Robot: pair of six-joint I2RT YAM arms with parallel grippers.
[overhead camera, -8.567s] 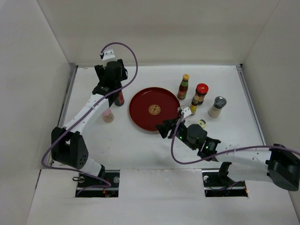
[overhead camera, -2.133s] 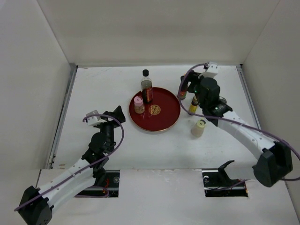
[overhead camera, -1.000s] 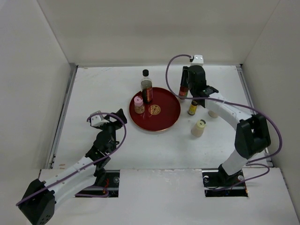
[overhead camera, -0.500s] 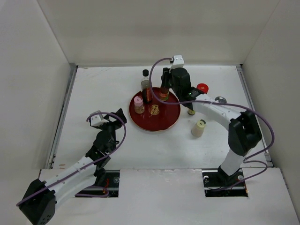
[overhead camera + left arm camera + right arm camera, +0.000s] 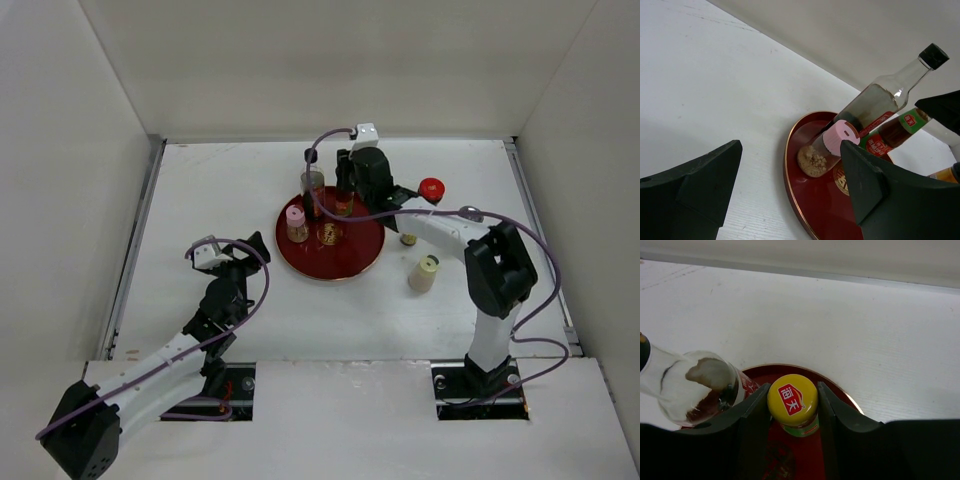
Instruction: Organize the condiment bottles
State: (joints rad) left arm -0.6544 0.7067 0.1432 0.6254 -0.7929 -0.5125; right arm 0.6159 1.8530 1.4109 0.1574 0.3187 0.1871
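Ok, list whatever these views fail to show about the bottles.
- Top view: the silver-capped jar and a small bottle sit mostly under the right arm.
- Right wrist view: the yellow-capped bottle hides its own base, so whether it touches the red tray cannot be told.
- Right wrist view: the tall glass bottle is cut off by the left edge.

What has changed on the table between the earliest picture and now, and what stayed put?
The tall clear bottle and pink-capped jar went from left of the red tray onto it. The left pincer withdrew, open. The right pincer gripped the yellow-capped bottle and carried it left to the tray. The red-capped jar, silver-capped jar and cream-capped bottle stayed.
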